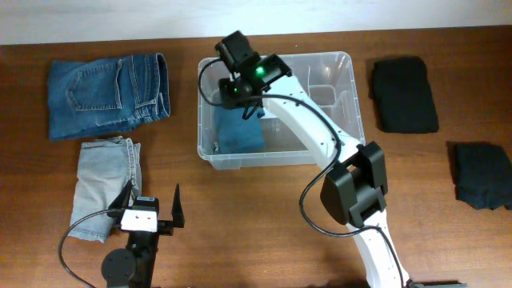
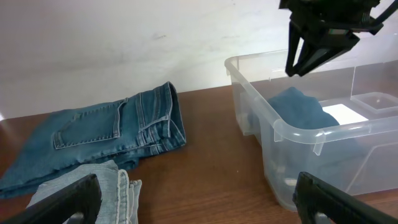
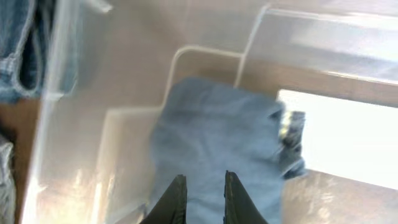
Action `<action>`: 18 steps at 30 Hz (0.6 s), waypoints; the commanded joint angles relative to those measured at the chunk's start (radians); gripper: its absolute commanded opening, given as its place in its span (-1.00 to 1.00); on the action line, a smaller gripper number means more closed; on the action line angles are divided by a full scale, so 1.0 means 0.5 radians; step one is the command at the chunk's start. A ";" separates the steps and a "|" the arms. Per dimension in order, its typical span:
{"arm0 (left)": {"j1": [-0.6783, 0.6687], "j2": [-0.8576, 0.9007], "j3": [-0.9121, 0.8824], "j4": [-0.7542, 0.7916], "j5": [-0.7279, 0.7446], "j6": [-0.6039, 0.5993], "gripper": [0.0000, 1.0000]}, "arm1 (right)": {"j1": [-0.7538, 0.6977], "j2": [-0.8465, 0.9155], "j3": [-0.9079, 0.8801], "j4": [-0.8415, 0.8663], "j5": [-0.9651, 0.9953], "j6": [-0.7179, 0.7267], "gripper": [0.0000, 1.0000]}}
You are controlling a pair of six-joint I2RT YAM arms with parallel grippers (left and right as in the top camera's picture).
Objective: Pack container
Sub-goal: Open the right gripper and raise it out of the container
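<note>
The container (image 1: 352,96) is a clear plastic bin at the back middle of the table. A folded blue garment (image 1: 240,132) lies in its left half. My right gripper (image 1: 250,112) hangs over that half, jaws a little apart and empty. In the right wrist view the right gripper (image 3: 203,180) shows the blue garment (image 3: 217,137) below through the gap, inside the container (image 3: 81,124). The left wrist view has the right gripper (image 2: 301,67) clear above the garment (image 2: 301,109) and the container (image 2: 298,134). My left gripper (image 1: 152,200) (image 2: 196,193) rests wide open near the front left.
Folded dark blue jeans (image 1: 108,92) (image 2: 106,134) lie at the back left. Light blue jeans (image 1: 104,184) (image 2: 112,186) lie beside my left gripper. Two black garments (image 1: 404,92) (image 1: 484,172) sit at the right. A small clear tray (image 1: 324,94) sits inside the container.
</note>
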 commanded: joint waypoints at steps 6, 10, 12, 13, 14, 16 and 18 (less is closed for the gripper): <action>0.015 -0.011 -0.005 -0.010 -0.014 0.025 0.98 | -0.077 0.179 -0.026 0.138 0.057 -0.018 -0.83; 0.015 -0.011 -0.005 -0.011 -0.014 0.024 0.98 | -0.083 0.278 -0.027 0.164 0.057 -0.018 -0.85; 0.015 -0.011 -0.005 -0.011 -0.014 0.025 0.99 | -0.083 0.319 -0.027 0.172 0.058 -0.018 -0.85; 0.015 -0.011 -0.005 -0.011 -0.014 0.024 0.99 | -0.083 0.343 -0.027 0.179 0.057 -0.018 -0.85; 0.015 -0.011 -0.005 -0.011 -0.014 0.024 0.99 | -0.083 0.365 -0.027 0.183 0.058 -0.018 -0.85; 0.015 -0.011 -0.005 -0.011 -0.014 0.025 0.99 | -0.083 0.389 -0.027 0.183 0.057 -0.018 -0.91; 0.015 -0.011 -0.005 -0.011 -0.014 0.025 0.98 | -0.083 0.393 -0.027 0.185 0.058 -0.018 -0.92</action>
